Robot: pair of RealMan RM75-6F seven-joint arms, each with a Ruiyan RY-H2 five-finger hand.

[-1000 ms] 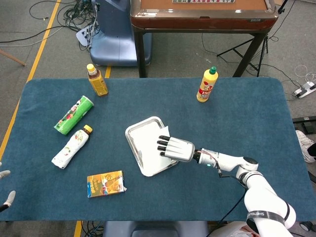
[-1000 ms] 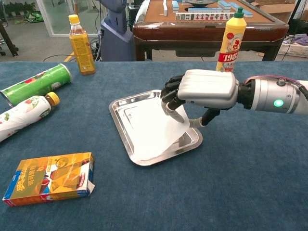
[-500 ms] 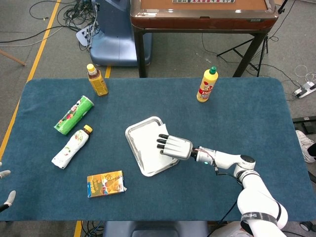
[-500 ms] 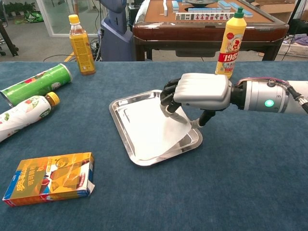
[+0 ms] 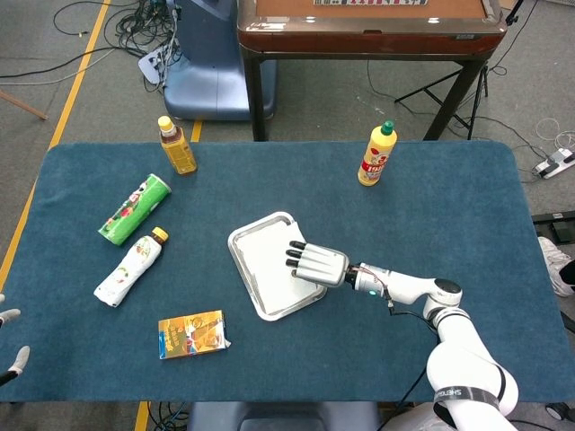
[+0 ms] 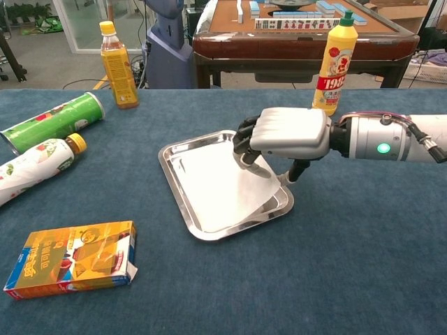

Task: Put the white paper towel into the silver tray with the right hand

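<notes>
The silver tray (image 5: 235, 241) lies mid-table, its rim (image 6: 167, 164) plain in the chest view. The white paper towel (image 5: 269, 260) lies nearly flat inside it (image 6: 216, 181), one corner reaching the tray's right rim. My right hand (image 5: 316, 264) hovers low over the tray's right side (image 6: 286, 132), palm down. Its dark fingers (image 6: 244, 145) curl onto the towel's far right edge and the thumb reaches down at the right corner, so it still pinches the towel. My left hand (image 5: 7, 346) shows only as pale fingertips at the lower left edge, apart and holding nothing.
A yellow squeeze bottle (image 6: 334, 59) stands behind my right hand. At the left lie a green can (image 6: 52, 122), a white drink bottle (image 6: 35, 167) and an orange box (image 6: 73, 258). An amber bottle (image 6: 117, 66) stands far left. A wooden table (image 5: 368, 27) sits beyond.
My right hand has sunk lower and shifted slightly left over the tray. The towel's raised right corner has settled down until the sheet lies almost flat.
</notes>
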